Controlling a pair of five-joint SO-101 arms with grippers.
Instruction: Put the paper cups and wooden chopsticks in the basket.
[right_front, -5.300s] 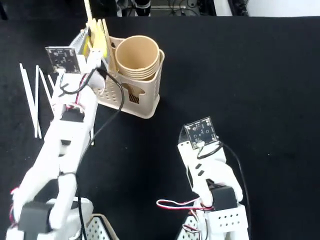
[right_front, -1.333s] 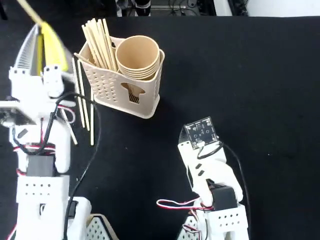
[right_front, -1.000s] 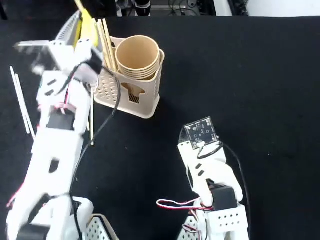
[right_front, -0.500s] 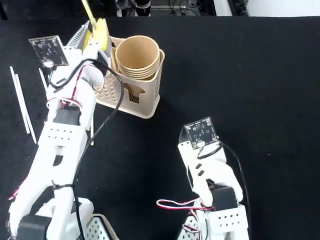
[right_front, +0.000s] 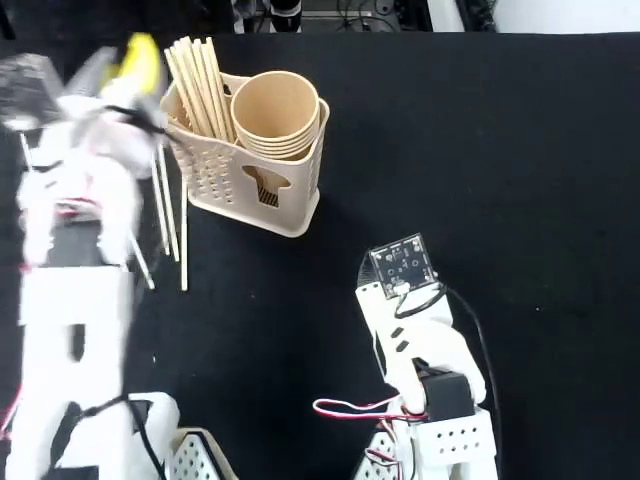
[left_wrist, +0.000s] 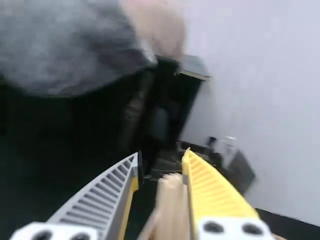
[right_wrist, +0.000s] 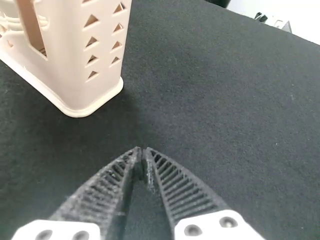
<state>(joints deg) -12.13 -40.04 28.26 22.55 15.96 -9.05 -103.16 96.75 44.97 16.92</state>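
**High view.** Your left gripper (right_front: 130, 60) shows as a blur just beside the basket (right_front: 262, 205), on the side where the bundle of chopsticks (right_front: 195, 85) stands. The paper cups (right_front: 275, 105) are nested in one stack in the basket's other compartment, further from that gripper. Loose chopsticks (right_front: 172, 215) lie on the black table (right_front: 500, 180) between the left arm and the basket wall, close under the gripper. Your right arm (right_front: 415, 340) sits well apart from the basket, with bare cloth between them.

**Left wrist view.** You see the left gripper (left_wrist: 160, 156) with its grey and yellow fingers raised towards the room behind. Between them are the chopsticks standing in the basket beyond, pale wood seen beside the yellow finger. The fingers are opening, with nothing held between them.

**Right wrist view.** Your right gripper (right_wrist: 142, 150) is closed with nothing in it, its two black tips touching. It sits low over the table (right_wrist: 225, 100). The basket (right_wrist: 75, 55) stands ahead of the tips and off to one side, apart from them, showing its wall of triangular holes.
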